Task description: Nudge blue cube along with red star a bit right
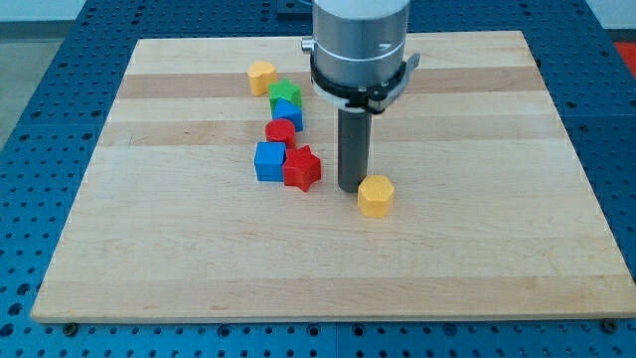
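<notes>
Camera view: blue cube [269,161] sits left of centre on the board, red star [302,168] touching its right side, slightly nearer. Both look like small rigid painted blocks, light, smooth-faced, likely to slide easily on the wood and also to spin if hit off-centre. No grasp possible here; best contact is judged to be the cube's flat left face, mid-height, so the cube carries the star right. The star's points make it a poor surface to push on. My tip [349,189] is right of the star, apart from it by a clear gap, and just left and slightly far of a yellow hexagonal block [376,197], close to it, can't tell if touching. No fingers on this rig, just a straight dark rod under a grey cylindrical housing, so nothing to open or close. Tip is on the wrong side for a rightward push, so it needs to go round to the cube's left. Just far of the pair: red round block [280,131], touching or nearly touching the cube's far edge, then a second blue block [291,115], green star [285,94] and a yellow block [261,76] in a line going far. Wooden board [477,268] is pale, striped planks, matte, on a blue perforated table [40,99].
</notes>
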`<state>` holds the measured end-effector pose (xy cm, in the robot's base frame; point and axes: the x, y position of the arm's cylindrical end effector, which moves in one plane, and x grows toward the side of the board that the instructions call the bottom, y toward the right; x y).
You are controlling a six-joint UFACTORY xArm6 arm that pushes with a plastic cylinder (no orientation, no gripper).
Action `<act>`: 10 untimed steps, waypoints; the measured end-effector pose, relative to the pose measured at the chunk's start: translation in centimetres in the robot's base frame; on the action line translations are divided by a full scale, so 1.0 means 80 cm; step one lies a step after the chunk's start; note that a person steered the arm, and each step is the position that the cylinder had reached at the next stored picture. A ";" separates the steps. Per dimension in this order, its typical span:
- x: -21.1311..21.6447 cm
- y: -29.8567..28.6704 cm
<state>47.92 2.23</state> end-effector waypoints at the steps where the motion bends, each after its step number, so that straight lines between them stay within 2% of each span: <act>1: 0.026 -0.006; 2: 0.054 -0.028; 4: 0.055 -0.125; 6: 0.004 -0.187; 7: -0.020 -0.189; 10: -0.027 -0.162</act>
<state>45.80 -10.70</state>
